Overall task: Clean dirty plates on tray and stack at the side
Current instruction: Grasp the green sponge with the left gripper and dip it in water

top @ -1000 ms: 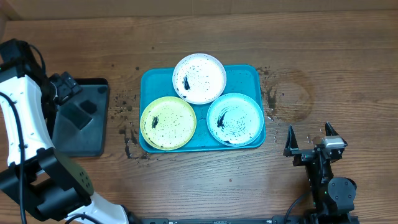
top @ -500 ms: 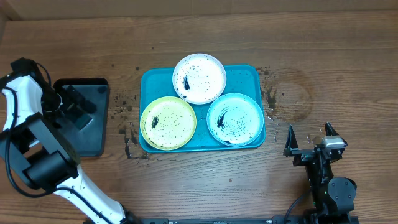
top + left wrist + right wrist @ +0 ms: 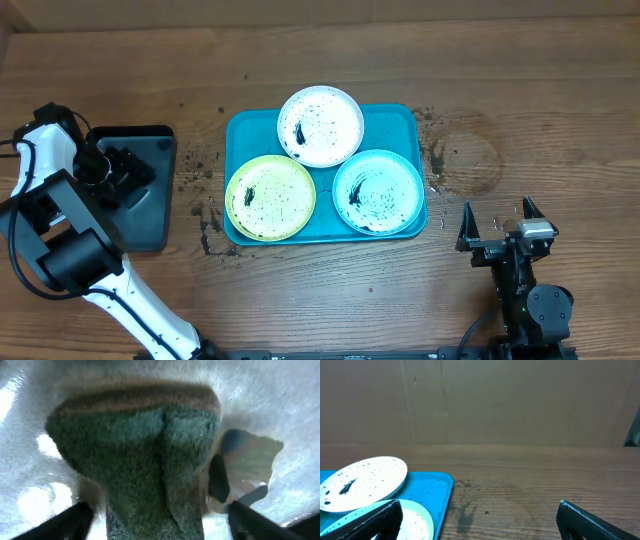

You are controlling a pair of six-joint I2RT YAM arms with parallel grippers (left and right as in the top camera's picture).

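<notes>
Three speckled plates lie on the teal tray [image 3: 403, 122]: white [image 3: 320, 125] at the back, yellow-green [image 3: 270, 197] front left, light aqua [image 3: 378, 191] front right. My left gripper [image 3: 112, 168] is down over the black tray at the far left. In the left wrist view its open jaws [image 3: 160, 522] stand either side of a dark green sponge [image 3: 145, 455], with a gap on the right side. My right gripper [image 3: 497, 224] is open and empty, right of the teal tray. The right wrist view [image 3: 480, 525] shows the white plate [image 3: 362, 482], the aqua plate [image 3: 417, 520] and the tray [image 3: 434, 491].
A smaller black tray [image 3: 150, 228] lies at the left, holding the sponge. Dark crumbs and smears [image 3: 200, 175] dot the wood between the two trays, and a damp stain [image 3: 465, 155] marks the wood right of the teal tray.
My left arm has swung in and lowered its gripper onto the black tray, over the sponge. The plates and the right arm have not moved.
</notes>
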